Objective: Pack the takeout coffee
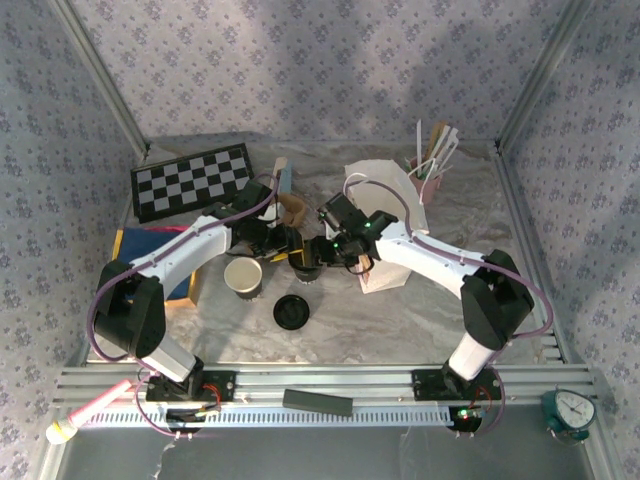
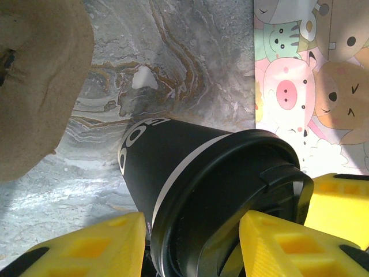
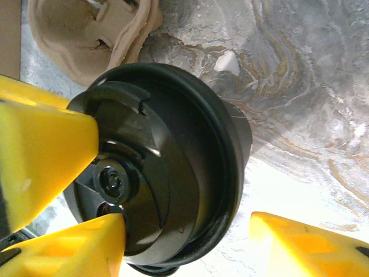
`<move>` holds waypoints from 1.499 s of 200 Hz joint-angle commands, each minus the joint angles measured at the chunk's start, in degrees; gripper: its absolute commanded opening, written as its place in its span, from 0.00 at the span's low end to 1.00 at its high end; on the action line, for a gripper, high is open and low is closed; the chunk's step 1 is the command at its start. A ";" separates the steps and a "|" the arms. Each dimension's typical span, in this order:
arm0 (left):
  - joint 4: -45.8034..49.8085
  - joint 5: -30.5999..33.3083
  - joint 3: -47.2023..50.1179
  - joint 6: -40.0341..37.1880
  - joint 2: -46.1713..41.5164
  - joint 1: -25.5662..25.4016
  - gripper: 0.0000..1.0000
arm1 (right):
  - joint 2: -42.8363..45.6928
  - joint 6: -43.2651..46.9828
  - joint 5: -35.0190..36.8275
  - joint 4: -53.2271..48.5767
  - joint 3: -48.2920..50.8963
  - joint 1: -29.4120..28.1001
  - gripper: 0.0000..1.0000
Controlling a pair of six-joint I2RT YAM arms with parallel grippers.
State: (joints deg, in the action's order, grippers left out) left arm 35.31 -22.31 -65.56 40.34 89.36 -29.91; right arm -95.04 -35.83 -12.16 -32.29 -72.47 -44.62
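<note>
- A black-and-white checkerboard (image 1: 190,180) lies flat by the far left corner of the marbled table (image 1: 420,320).
- A lidless paper cup (image 1: 243,276) with a white inside stands upright left of the middle.
- A loose flat black lid (image 1: 290,312) lies near that cup, toward the near edge.
- A brown pulp cup carrier (image 1: 291,210) sits toward the far edge.
- A white paper bag (image 1: 380,172) stands right of the middle.
- A pink holder (image 1: 430,182) of pale sticks is near the far right corner.
- A cartoon-animal print is on the paper bag.
- A black bar (image 1: 317,402) rests on the near rail, and a teal dial timer (image 1: 568,410) sits at the near right corner.
</note>
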 commanded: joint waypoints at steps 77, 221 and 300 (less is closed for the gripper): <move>9.23 4.99 2.46 -0.52 4.16 -1.01 0.47 | -0.82 2.29 -2.47 -5.61 2.15 0.87 0.56; 9.89 4.90 1.92 -1.02 3.93 -0.98 0.47 | 1.95 1.68 -4.08 -4.38 0.88 4.48 0.57; 9.51 4.37 1.91 -1.10 3.63 -1.37 0.47 | -1.96 -2.55 -3.92 -0.64 -4.96 6.46 0.57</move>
State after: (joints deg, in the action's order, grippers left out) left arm 36.36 -22.74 -66.24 40.29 89.86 -30.68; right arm -95.13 -35.86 -16.32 -34.04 -75.20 -38.72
